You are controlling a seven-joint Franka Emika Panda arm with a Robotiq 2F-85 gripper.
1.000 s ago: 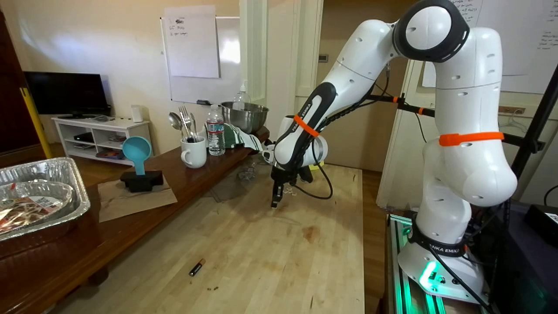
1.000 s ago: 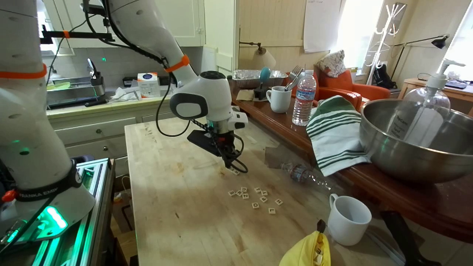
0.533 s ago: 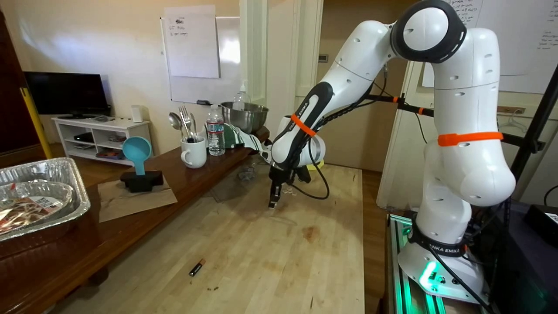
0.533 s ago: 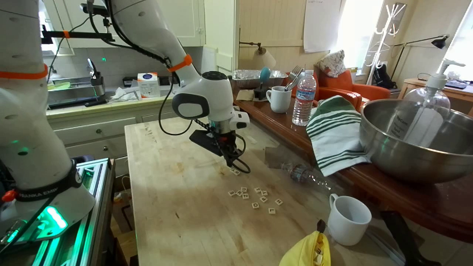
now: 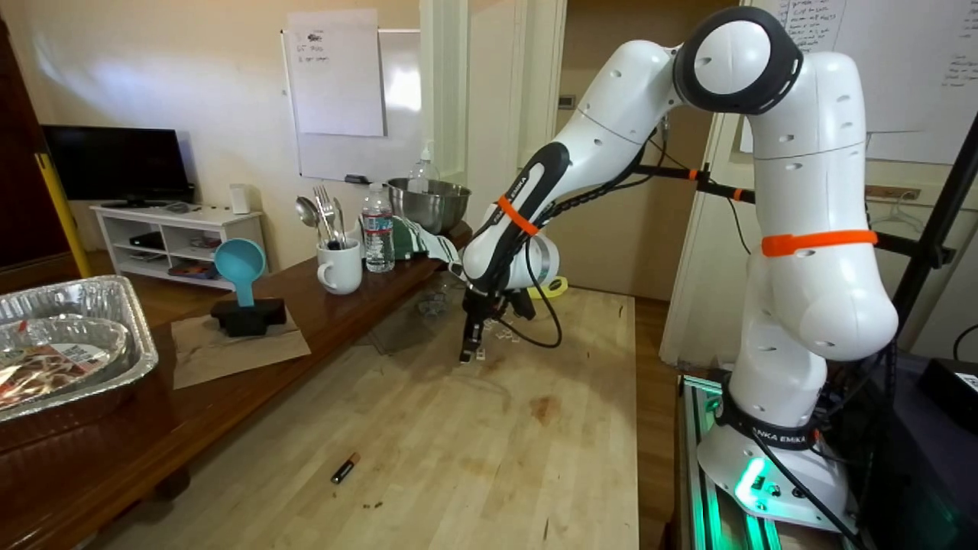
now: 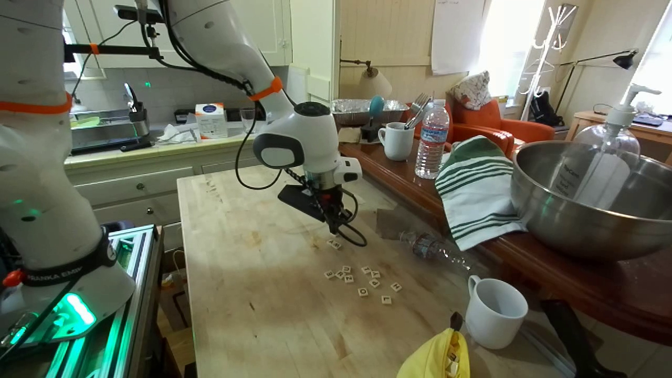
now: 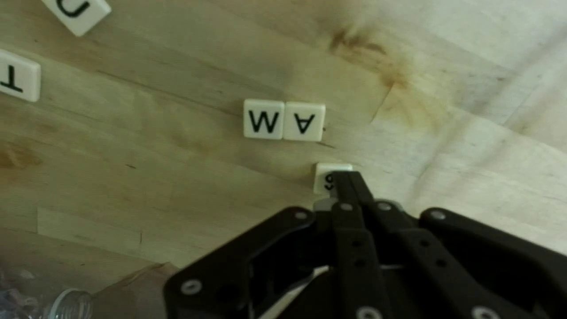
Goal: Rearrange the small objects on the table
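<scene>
The small objects are white letter tiles on the pale-wood table (image 5: 550,473). In the wrist view an M tile (image 7: 263,118) and an A tile (image 7: 304,121) lie side by side, touching. An S tile (image 7: 322,173) lies below them, partly hidden by my fingertips. A T tile (image 7: 20,75) and another tile (image 7: 79,15) show at the left. My gripper (image 7: 350,173) is shut with nothing between its fingertips, over the S tile; whether they touch it I cannot tell. In an exterior view the gripper (image 5: 465,359) points down at the table. Several more tiles (image 6: 363,292) lie nearer that camera.
A battery (image 5: 345,467) lies on the table. A clear bottle (image 6: 428,247) lies along the dark bench (image 6: 388,170). A white mug (image 6: 496,315), a yellow pouch (image 6: 433,357) and a black handle (image 6: 572,336) are at one end. A steel bowl (image 6: 588,226) stands on the bench.
My shut gripper has moved only slightly sideways toward the dark bench, low over the surface. A tile now shows beside the fingers. The scattered tiles look unmoved.
</scene>
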